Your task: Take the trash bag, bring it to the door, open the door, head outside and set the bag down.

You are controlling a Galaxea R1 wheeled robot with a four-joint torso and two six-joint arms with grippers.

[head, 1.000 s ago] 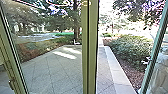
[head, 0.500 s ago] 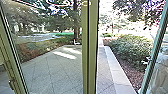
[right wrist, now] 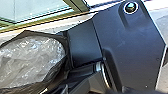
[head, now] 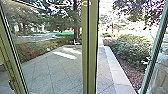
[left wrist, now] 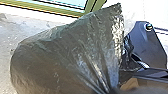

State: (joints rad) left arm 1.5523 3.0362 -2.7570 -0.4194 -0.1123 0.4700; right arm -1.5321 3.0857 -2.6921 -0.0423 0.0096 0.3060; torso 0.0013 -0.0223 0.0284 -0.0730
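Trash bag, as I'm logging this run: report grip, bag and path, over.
Grip unconfirmed, both sides. Trash bag bulging, plastic drawn together in creases. Upright frame post mid-head-view, likely in the way straight ahead.

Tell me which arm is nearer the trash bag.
Left arm, probably: the folds of the trash bag draw together close in front of its wrist camera. The right arm seems farther, beside the bag, part of which shows off-centre in its wrist view.
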